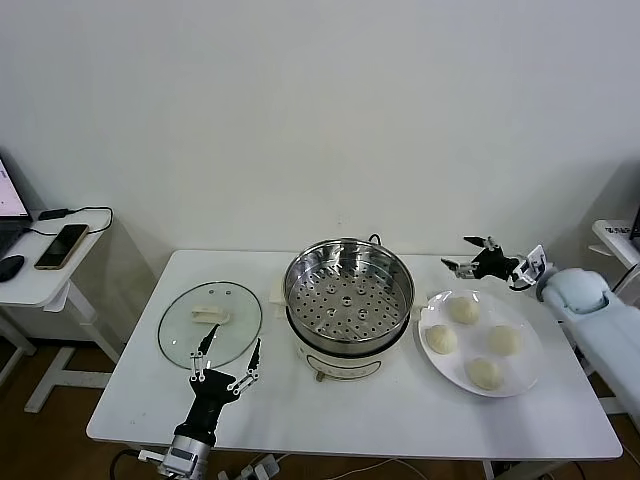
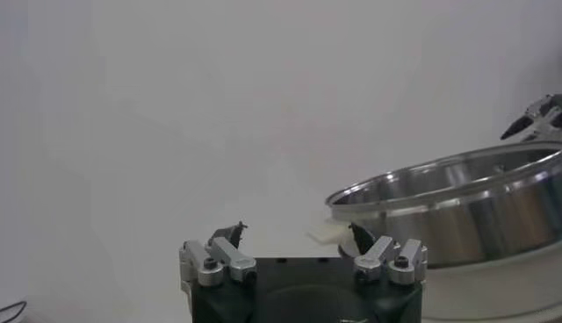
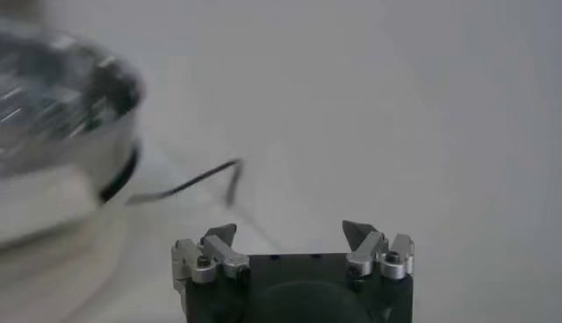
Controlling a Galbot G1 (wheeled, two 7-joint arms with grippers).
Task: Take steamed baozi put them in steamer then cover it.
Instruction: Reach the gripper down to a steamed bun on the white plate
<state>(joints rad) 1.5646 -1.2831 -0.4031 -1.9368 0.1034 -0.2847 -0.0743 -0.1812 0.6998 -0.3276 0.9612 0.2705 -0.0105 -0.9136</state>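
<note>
In the head view, the steamer sits at the centre of the white counter, its perforated tray bare and uncovered. To its left in the frame the cover lies flat on the counter, white handle up. To the right of the steamer a white plate holds all four steamed baozi. The left claw is in the lower left of the frame, over the near edge of the cover, fingers spread wide and holding nothing. The right claw hangs in the right-centre, just beyond the far rim of the plate, above the counter, also spread apart and empty.

In the left wrist view, the left claw shows at the bottom centre with both fingertips well apart and nothing between them. The steamer fills the right side, and the tips of the other claw show at the upper right edge.

In the right wrist view, the right claw sits at the bottom centre, wide open and empty. The steamer is blurred at the upper left, with a black cable trailing beside it.
</note>
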